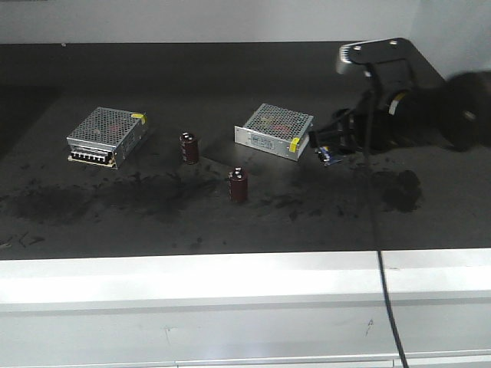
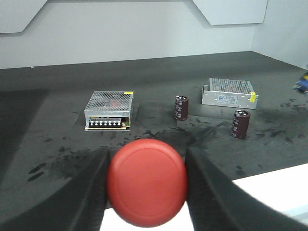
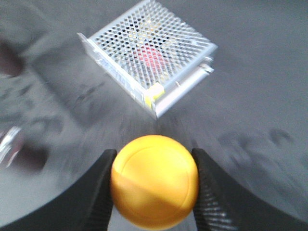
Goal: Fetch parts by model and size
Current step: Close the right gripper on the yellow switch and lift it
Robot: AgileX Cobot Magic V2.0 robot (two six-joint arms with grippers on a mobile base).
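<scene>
Gripped close at 6 o'clock of the left wrist view: red switch (image 2: 147,185), snug between the fingers of left gripper (image 2: 146,161), base hidden. Likewise yellow switch (image 3: 154,185), pinched in right gripper (image 3: 153,159), surroundings blurred. Beyond, on dark table (image 1: 230,77): two metal boxes (image 1: 107,136) (image 1: 274,130), two capacitors (image 1: 189,147) (image 1: 238,185), well apart. Open room toward 12 o'clock; white front edge (image 1: 192,280) at 6.
</scene>
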